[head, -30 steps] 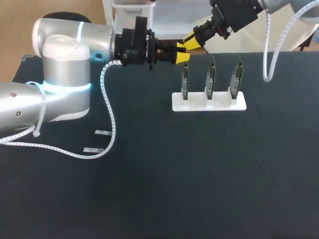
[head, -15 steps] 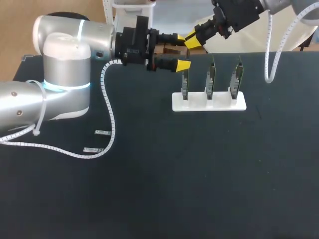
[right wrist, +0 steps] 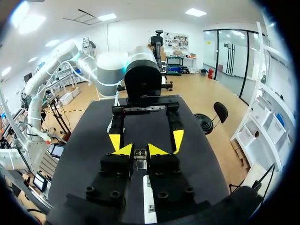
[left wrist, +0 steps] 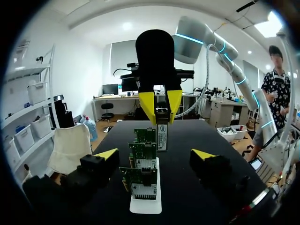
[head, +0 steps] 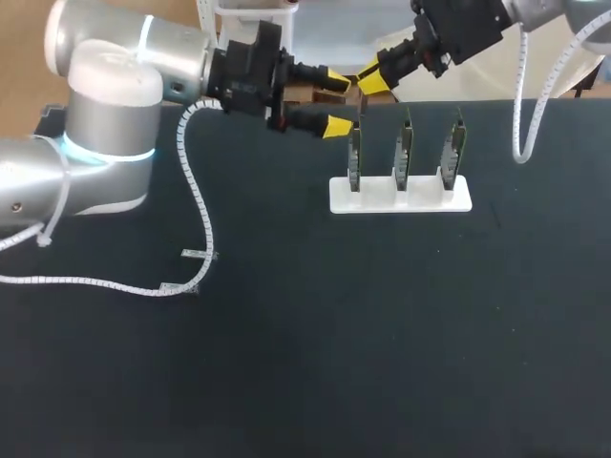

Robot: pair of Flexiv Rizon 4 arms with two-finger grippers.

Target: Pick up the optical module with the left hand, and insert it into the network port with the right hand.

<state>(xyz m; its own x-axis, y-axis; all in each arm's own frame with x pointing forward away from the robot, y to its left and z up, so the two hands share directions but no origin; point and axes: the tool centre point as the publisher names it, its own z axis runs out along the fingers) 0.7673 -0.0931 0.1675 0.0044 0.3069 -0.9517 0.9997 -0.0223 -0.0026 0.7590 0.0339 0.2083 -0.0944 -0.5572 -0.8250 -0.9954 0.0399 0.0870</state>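
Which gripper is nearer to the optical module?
Right. The right gripper is shut on the optical module; the left gripper is open, apart from it, facing it.

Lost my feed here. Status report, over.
Left gripper open. Right gripper shut on optical module, by the circuit-board rack. Left fingers flank it.

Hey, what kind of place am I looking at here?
Probably a robotics lab bench for electronics assembly: a left gripper and right gripper at a black table, three circuit boards upright in a white holder, and a small optical module pinched by the right one.
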